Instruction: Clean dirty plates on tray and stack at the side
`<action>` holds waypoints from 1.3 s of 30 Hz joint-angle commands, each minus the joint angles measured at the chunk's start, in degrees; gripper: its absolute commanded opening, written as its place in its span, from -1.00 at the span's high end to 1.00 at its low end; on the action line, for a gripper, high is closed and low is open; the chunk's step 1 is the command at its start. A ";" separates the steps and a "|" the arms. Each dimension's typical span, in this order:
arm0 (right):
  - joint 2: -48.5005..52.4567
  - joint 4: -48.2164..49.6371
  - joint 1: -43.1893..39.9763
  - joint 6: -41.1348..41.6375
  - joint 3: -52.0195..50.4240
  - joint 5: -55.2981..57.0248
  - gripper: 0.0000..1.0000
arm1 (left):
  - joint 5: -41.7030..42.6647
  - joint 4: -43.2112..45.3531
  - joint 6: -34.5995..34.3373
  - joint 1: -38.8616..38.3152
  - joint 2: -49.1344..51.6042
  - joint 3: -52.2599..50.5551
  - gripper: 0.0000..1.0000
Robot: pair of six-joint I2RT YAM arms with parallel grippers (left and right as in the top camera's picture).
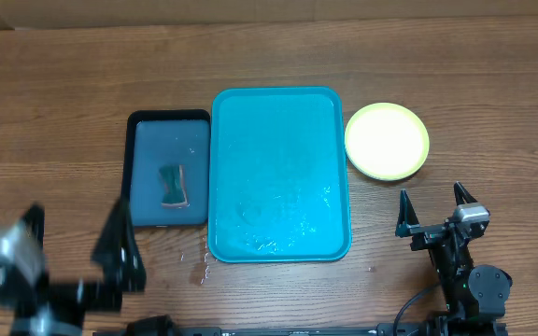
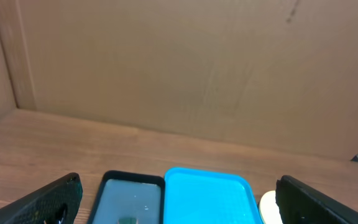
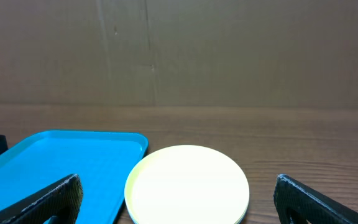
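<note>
The turquoise tray (image 1: pixel 278 173) lies mid-table with nothing on it but water droplets near its front. To its right, off the tray, a yellow-green plate (image 1: pixel 387 140) with a clean pale centre rests on the table. Whether other plates lie under it I cannot tell. My right gripper (image 1: pixel 431 196) hovers open just in front of that plate, with nothing between its fingers. At the front left, my left gripper (image 1: pixel 75 229) is blurred, open and empty. The right wrist view shows the plate (image 3: pixel 188 183) ahead between the open fingers and the tray (image 3: pixel 61 162) at the left.
A smaller dark navy tray (image 1: pixel 168 168) sits against the turquoise tray's left side and holds a green sponge (image 1: pixel 174 184). Water spots (image 1: pixel 199 271) mark the wood by the turquoise tray's front-left corner. A cardboard wall (image 2: pixel 179 68) stands behind the table.
</note>
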 commanded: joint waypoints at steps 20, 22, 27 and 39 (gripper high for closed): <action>-0.57 0.37 -0.13 -0.20 -0.59 -0.28 -1.00 | -5.55 13.35 -0.61 -4.92 -35.06 -33.86 -0.99; -0.57 0.37 -0.13 -0.20 -0.59 -0.28 -1.00 | -5.51 19.23 -0.63 -4.94 -34.73 -36.92 -0.99; -0.57 0.37 -0.13 -0.20 -0.59 -0.26 -1.00 | -5.16 43.50 -0.63 -5.27 -34.97 -46.03 -0.99; -0.57 0.37 -0.13 -0.20 -0.59 -0.28 -0.99 | -4.70 96.91 -3.45 -6.38 -34.97 -72.24 -0.99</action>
